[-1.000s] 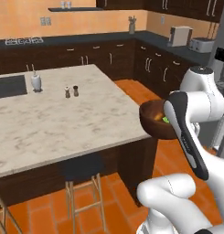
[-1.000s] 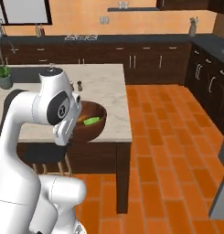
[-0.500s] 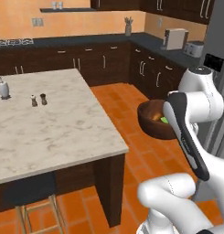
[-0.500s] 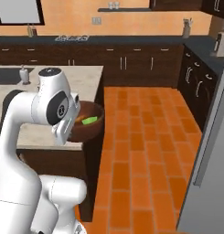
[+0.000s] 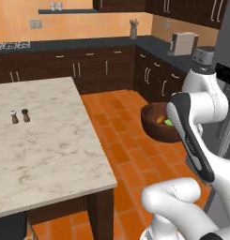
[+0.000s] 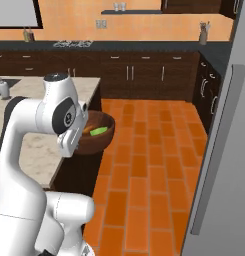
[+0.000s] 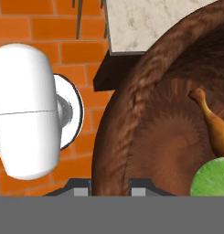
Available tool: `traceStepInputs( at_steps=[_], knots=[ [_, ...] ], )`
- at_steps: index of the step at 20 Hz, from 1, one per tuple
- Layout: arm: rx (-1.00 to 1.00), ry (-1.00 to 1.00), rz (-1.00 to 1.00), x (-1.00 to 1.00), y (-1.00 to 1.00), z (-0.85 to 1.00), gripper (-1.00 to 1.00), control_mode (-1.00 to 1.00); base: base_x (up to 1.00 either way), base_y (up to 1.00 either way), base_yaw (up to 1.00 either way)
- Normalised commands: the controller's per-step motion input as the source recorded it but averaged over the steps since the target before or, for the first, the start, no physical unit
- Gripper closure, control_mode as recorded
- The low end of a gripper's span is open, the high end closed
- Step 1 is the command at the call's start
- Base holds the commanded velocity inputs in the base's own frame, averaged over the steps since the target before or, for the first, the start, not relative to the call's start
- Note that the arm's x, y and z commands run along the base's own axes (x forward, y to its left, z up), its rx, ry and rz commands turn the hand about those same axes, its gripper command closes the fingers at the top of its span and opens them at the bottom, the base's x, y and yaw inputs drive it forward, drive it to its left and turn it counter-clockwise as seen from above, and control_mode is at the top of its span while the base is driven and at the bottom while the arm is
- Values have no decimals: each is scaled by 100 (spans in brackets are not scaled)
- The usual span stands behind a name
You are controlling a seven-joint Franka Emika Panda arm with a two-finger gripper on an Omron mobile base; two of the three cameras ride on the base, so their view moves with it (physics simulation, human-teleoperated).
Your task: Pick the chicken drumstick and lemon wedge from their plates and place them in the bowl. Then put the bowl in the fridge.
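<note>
Swinging away from the bench [image 5: 46, 150] toward the fridge [image 6: 226, 150], the base brings the claw [image 7: 111, 185], pinching the bowl [image 7: 168, 132] rim, with drumstick [image 7: 214, 123] and lemon wedge [image 7: 211, 178] aboard.

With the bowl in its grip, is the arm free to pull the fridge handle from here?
Probably not. The gripper is shut on the bowl rim, with the drumstick and lemon wedge inside, so no jaws are free. The fridge door looks open, its handle off to the right.
</note>
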Motion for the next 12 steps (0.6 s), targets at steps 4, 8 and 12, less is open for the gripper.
traceStepInputs(
  at_steps=[4, 8, 12],
  knots=[
    [0, 0, 0, 0, 0, 0, 100, 100, 50, -26, 2],
    [0, 0, 0, 0, 0, 0, 100, 100, 69, -46, 3],
    [0, 0, 0, 0, 0, 0, 100, 100, 68, -48, 0]
  ],
)
